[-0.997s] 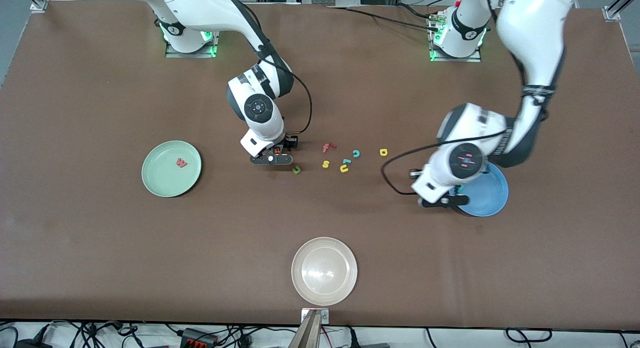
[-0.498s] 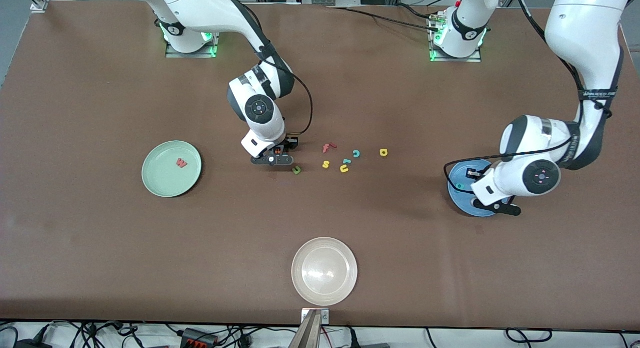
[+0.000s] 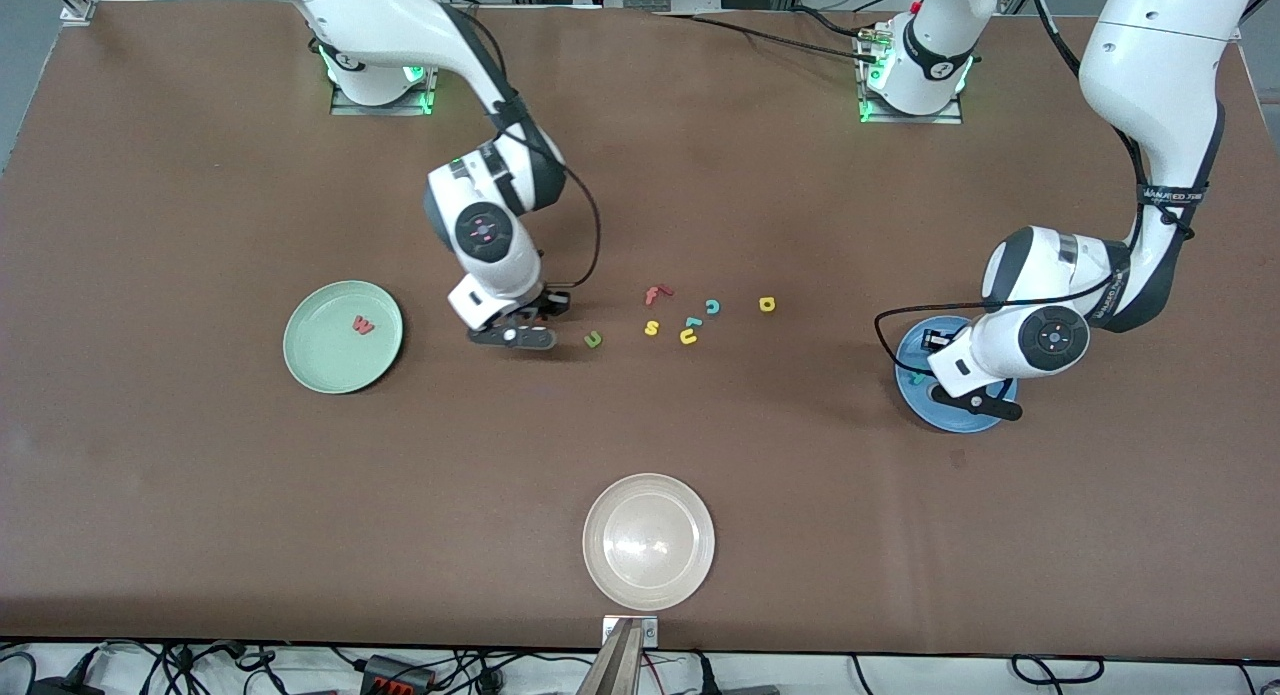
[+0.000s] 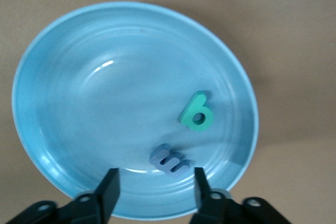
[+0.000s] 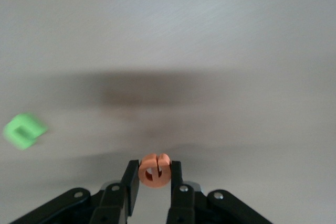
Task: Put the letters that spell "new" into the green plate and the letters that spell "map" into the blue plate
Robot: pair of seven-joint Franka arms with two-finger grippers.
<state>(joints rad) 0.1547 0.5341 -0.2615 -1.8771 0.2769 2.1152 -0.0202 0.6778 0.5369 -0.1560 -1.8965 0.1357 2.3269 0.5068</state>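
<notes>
Pinching the tiny orange foam letter e (image 5: 154, 169) by its flat edges, the right claw (image 5: 154, 179) carries something featherlight and squashy over the brown worktop (image 3: 200, 475); the left claw (image 4: 152, 190) hangs spread over the round blue plate (image 4: 63, 77).

Glossy, smooth blue plate (image 4: 63, 51) with light glints; matt, foam-like blue m (image 4: 169, 160) and teal a (image 4: 197, 112) inside. Matt brown worktop (image 3: 800, 525). Shiny whitish-beige plate (image 3: 690, 565).

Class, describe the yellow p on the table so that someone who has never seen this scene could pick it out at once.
Start at the blue plate at the left arm's end of the table, then look toward the row of loose letters at mid-table. The yellow p is the letter of that row closest to the blue plate, lying alone. The other yellow letters, the s and u, sit among neighbours.
</notes>
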